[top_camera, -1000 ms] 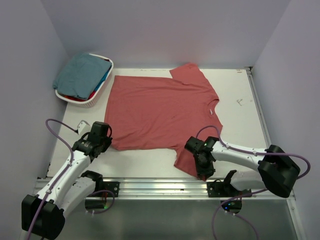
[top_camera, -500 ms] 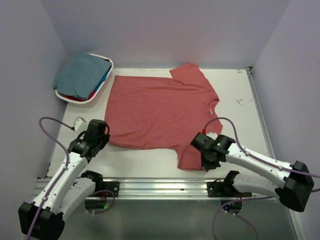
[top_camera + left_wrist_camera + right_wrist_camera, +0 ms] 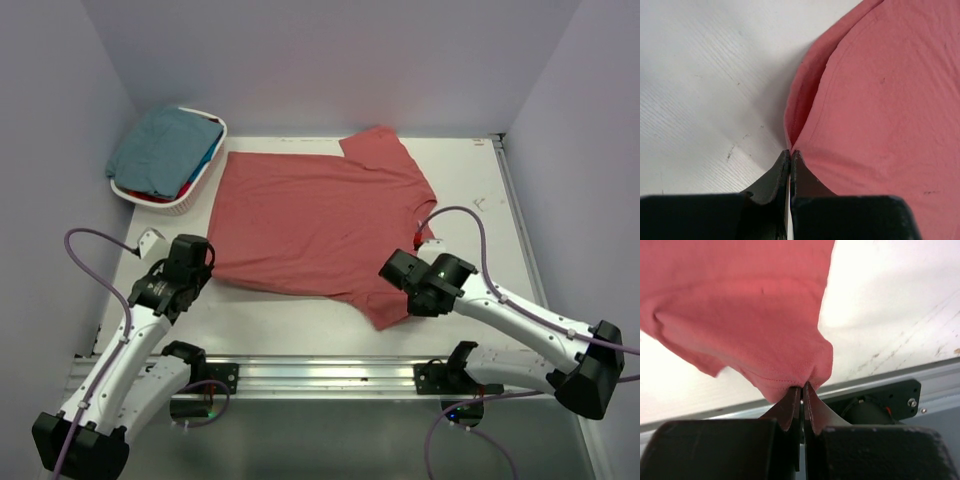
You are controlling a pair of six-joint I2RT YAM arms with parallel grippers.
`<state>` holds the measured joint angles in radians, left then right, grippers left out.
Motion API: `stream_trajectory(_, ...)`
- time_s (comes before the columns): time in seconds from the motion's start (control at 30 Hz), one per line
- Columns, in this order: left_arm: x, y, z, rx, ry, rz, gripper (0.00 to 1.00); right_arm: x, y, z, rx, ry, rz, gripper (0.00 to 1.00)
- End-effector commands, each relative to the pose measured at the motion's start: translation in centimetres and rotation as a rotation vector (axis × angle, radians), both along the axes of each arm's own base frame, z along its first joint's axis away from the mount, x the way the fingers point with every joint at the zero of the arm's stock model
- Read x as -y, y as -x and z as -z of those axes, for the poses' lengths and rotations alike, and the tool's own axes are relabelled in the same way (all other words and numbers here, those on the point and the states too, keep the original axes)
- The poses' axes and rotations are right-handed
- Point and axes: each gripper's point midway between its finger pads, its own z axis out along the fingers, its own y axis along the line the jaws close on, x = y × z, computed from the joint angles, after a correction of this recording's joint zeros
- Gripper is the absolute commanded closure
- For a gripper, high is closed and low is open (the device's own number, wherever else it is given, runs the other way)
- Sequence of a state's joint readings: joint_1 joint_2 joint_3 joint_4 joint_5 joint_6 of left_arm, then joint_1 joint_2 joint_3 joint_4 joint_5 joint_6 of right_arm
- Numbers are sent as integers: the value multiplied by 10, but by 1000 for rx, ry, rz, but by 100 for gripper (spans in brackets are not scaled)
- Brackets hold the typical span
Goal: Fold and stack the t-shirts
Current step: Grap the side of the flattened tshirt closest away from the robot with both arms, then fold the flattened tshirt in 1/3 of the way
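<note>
Though limp, brick-red t-shirt (image 3: 320, 220), stitched hem tight inside closed left tool (image 3: 790, 153) and right tool (image 3: 802, 386).

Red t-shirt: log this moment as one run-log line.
red t-shirt: spread flat, unfolded | left claw: shut on its hem corner | right claw: shut on its near sleeve | teal t-shirt: in basket

walls (image 3: 330, 60): pale lilac | table (image 3: 290, 325): white, scuffed | near edge: metal rail (image 3: 320, 372) | light: even
</note>
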<state>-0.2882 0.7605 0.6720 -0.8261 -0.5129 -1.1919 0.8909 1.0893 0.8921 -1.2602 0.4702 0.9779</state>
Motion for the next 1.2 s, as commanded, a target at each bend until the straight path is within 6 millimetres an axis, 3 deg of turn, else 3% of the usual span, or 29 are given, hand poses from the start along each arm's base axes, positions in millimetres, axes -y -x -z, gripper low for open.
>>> stream_trajectory(0.0,-17,-3,-18,41,-80,-45,100,12,-40,-38,214,59,84,100)
stream_trajectory(0.17,-17,-12,-6,16,-124,-17,100,21,-81,-39,228,47,121,100)
stream_trajectory(0.33,-10,-31,7,-3,-146,37,100,20,-128,-27,244,36,124,100)
stream_trajectory(0.43,-7,-41,10,3,-154,54,100,14,-155,-19,239,35,122,100)
stream_trajectory(0.5,-5,-50,7,22,-159,65,100,6,-175,-25,274,16,112,100)
stream_trajectory(0.53,-5,-52,5,29,-160,66,100,4,-182,-17,252,25,109,100)
stream_trajectory(0.7,-8,-64,-1,49,-191,60,100,-16,-219,-24,279,-10,73,100)
stream_trajectory(0.9,-17,-74,-3,57,-237,27,100,-27,-254,-24,271,-10,49,100)
stream_trajectory(1.17,-23,-88,4,44,-237,1,100,-21,-276,-33,282,1,44,100)
